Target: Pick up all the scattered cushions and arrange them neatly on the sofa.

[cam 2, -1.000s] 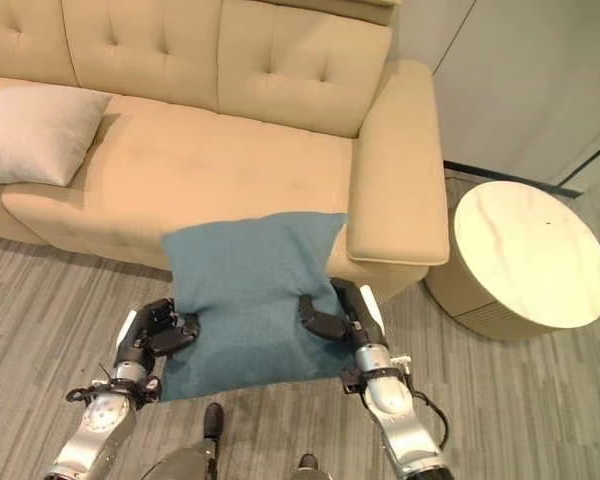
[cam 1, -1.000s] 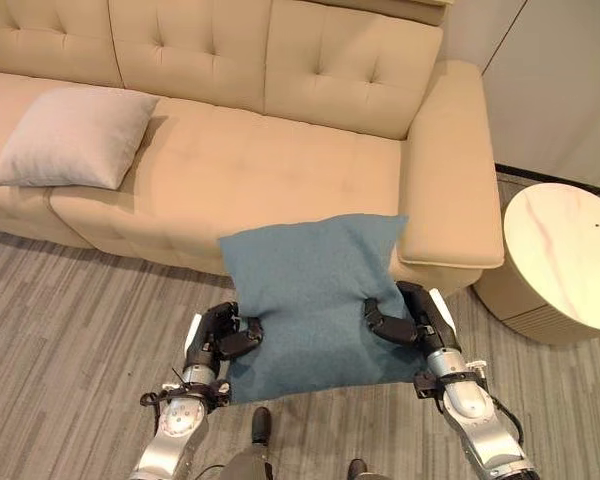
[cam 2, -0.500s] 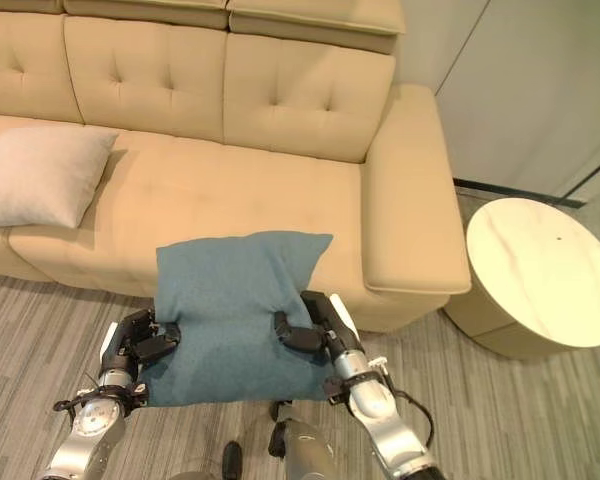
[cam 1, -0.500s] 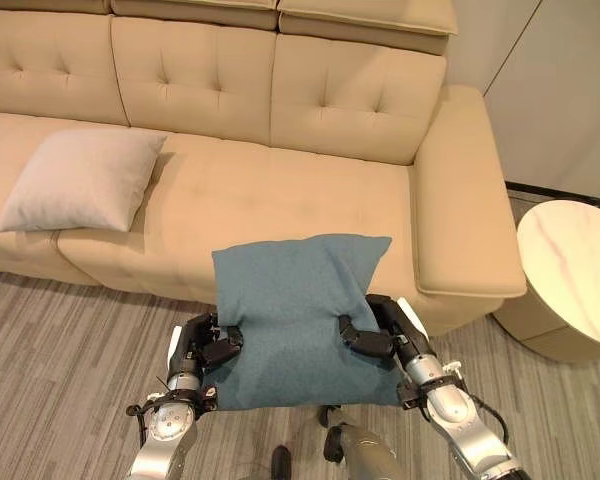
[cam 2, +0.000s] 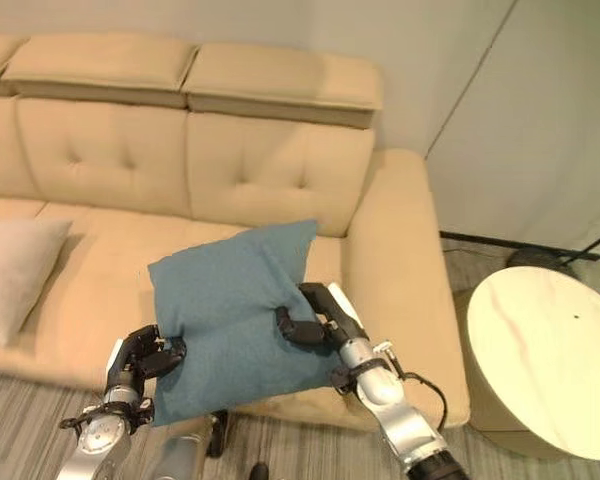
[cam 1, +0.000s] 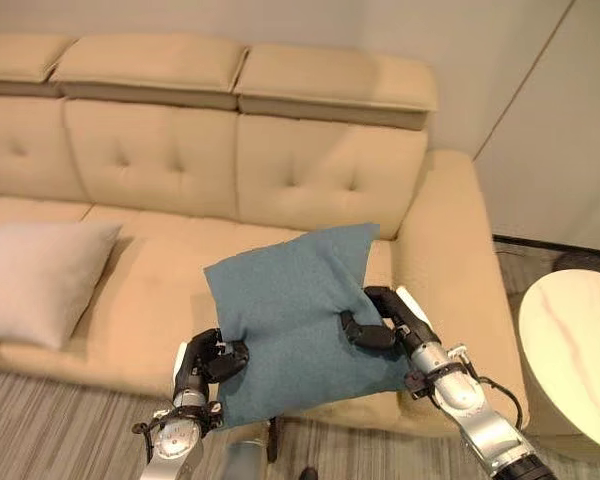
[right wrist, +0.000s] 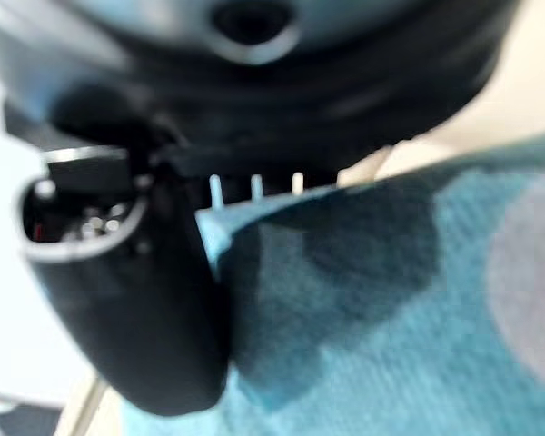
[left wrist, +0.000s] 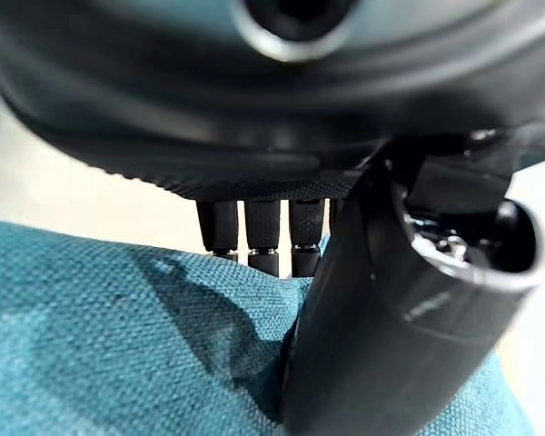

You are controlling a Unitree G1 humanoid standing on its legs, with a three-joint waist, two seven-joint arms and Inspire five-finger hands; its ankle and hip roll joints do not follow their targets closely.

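Two cushions, left eye view: teal cushion (cam 1: pixel 295 320) held aloft over the right seat of the beige tufted sofa (cam 1: pixel 310 170), tilted, pinched at its lower edges by left hand (cam 1: pixel 212 358) and right hand (cam 1: pixel 385 322); pale beige cushion (cam 1: pixel 35 280) lies on the left seat. Right eye view: round marble-topped side table (cam 2: pixel 540 360) beside the sofa's right armrest. Left wrist view: fingers (left wrist: pixel 263 232) and thumb clamped on teal fabric. Right wrist view: thumb pressed into the cushion, fingers behind the cloth's edge.
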